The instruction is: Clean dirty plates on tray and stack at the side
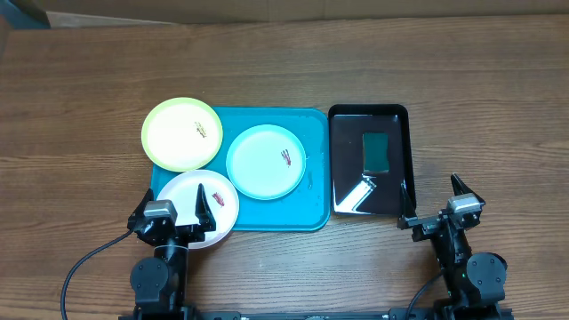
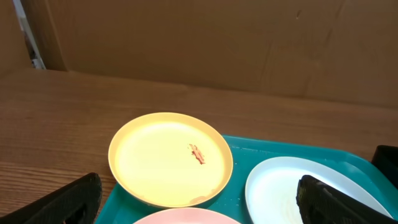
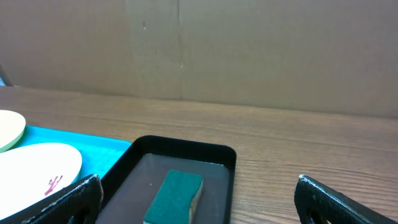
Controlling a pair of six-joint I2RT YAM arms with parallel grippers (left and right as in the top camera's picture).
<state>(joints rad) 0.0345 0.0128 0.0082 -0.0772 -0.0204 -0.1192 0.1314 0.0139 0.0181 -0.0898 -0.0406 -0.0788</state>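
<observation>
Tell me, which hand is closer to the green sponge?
Right. The right hand sits by the near corner of the black tray holding the sponge; the left hand is over the white plate, at the near left corner of the blue tray.

No writing, label, brand, number or sign can be read in any of the three views.
</observation>
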